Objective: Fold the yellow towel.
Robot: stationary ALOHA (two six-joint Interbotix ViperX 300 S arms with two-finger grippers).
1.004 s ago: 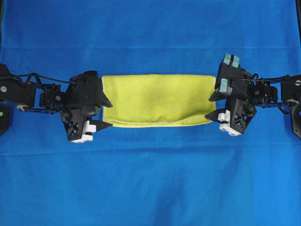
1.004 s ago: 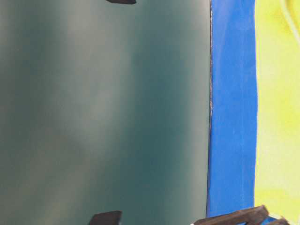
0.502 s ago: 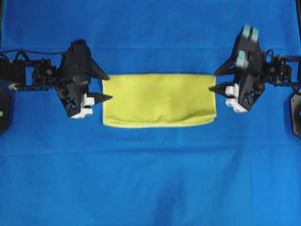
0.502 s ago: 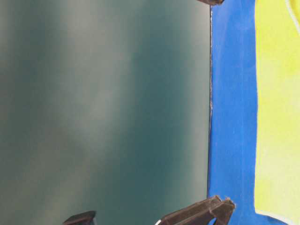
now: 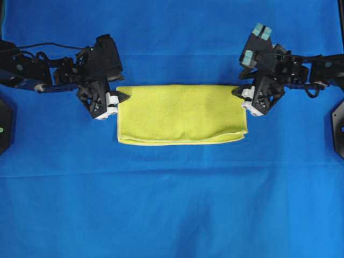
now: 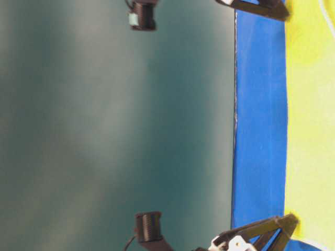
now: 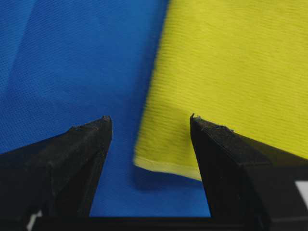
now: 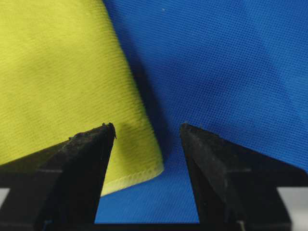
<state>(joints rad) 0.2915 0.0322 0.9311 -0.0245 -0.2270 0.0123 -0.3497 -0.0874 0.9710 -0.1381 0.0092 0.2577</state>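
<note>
Yellow towel (image 5: pixel 181 114) lies folded into a long strip on the blue surface (image 5: pixel 172 204), a layered edge along its near side. Left claw (image 5: pixel 119 97) sits at the strip's far left corner, jaws apart, one on either side of the corner, gripping nothing. Right claw (image 5: pixel 240 92) sits at the far right corner, jaws likewise apart and astride that corner.

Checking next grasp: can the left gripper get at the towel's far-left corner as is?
Probably yes. The left gripper is open, its fingers straddling that corner of the yellow towel, which lies flat on the blue cloth with nothing in between.
</note>
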